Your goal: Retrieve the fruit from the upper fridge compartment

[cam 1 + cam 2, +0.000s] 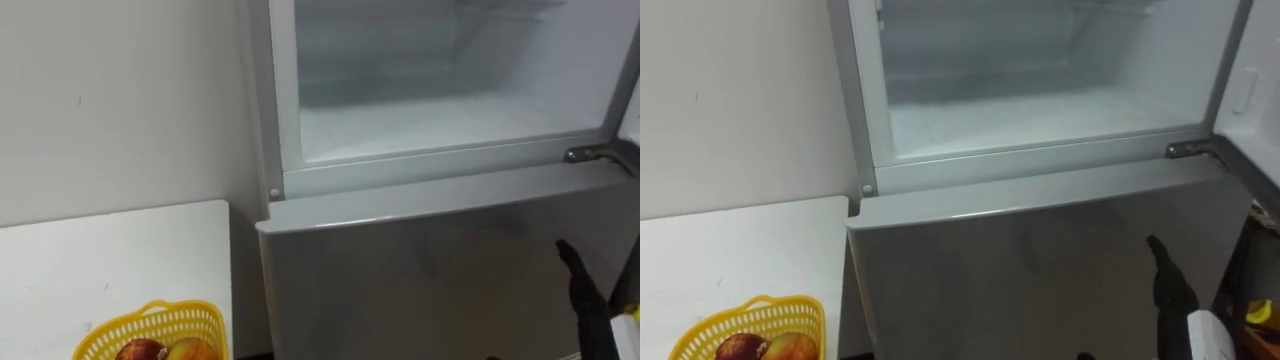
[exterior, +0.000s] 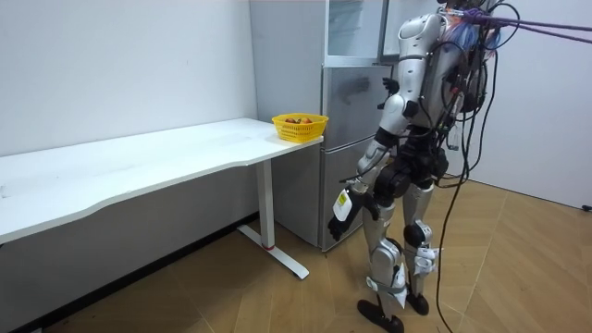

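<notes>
The upper fridge compartment (image 1: 440, 110) stands open right in front of me. Its white floor and walls are bare as far as I see into it. Below it the grey lower door (image 1: 420, 270) is closed. My right hand (image 1: 582, 288) rises at the lower right before that door, one dark finger straight and holding nothing; the rest of the hand is cut off by the edge. In the room view I stand upright facing the fridge (image 2: 356, 139), with my left hand (image 2: 340, 215) hanging low beside my thigh.
A white table (image 1: 100, 270) adjoins the fridge on my left against the wall. On its near corner sits a yellow basket (image 1: 155, 335) with fruit in it. The opened upper door hangs on a hinge (image 1: 590, 153) at my right.
</notes>
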